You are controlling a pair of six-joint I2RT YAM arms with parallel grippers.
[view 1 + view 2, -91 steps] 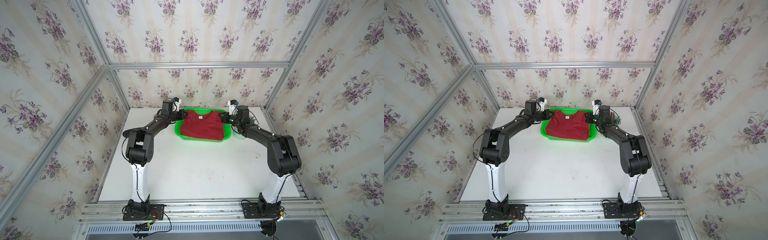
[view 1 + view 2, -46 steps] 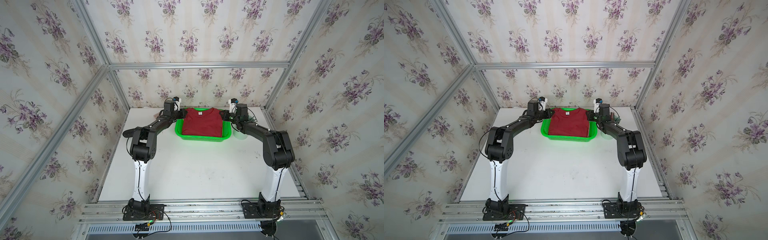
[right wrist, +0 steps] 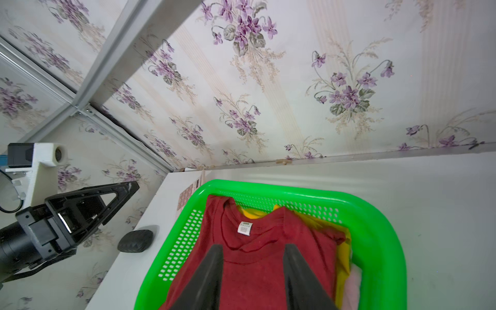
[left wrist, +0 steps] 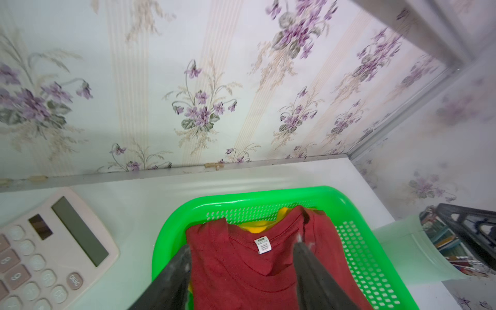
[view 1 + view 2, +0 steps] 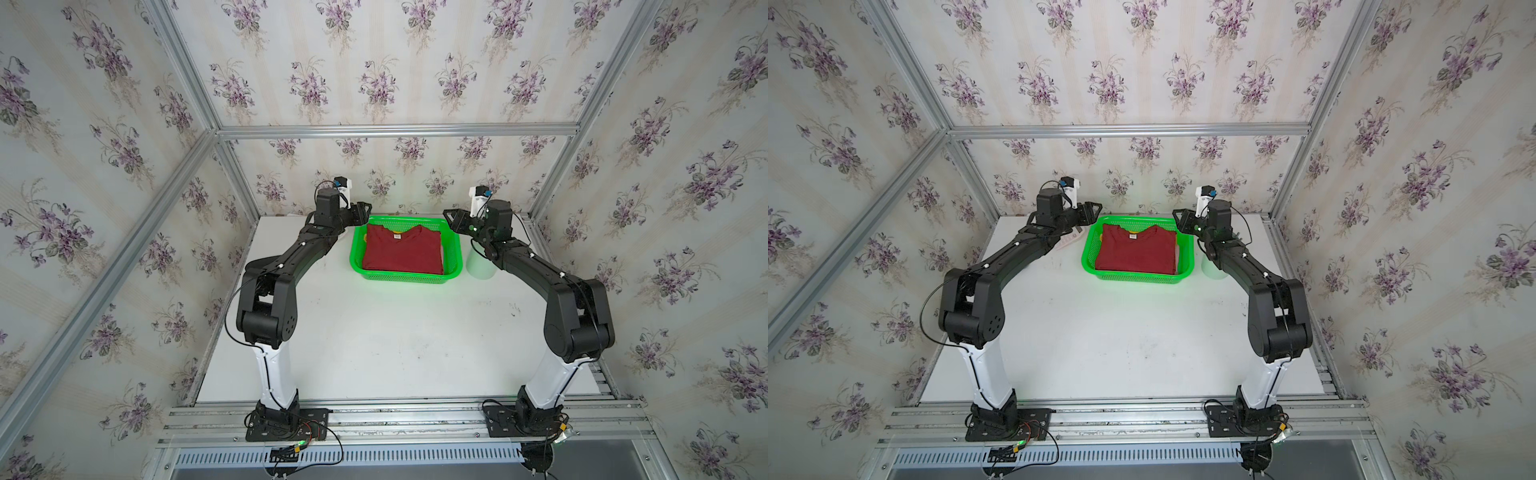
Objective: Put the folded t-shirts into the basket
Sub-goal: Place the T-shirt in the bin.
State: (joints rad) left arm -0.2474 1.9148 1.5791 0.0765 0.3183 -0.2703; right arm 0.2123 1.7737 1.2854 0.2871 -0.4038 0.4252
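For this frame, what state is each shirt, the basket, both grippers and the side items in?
dark red t-shirt: folded, top of the stack in the basket, neck label up.
mustard yellow t-shirt: under it, only edges showing.
pink t-shirt: lowest, a sliver visible.
basket: on the table, holding all three.
left gripper: fingers open, empty.
right gripper: fingers open, empty.
calculator: display blank.
pencil cup: upright, filled.

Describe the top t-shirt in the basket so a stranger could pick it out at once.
Find the white table and the bright green basket at its far edge. The dark red t-shirt lies folded on top of the stack inside, white neck label showing; the yellow t-shirt and pink t-shirt only peek out beneath it.
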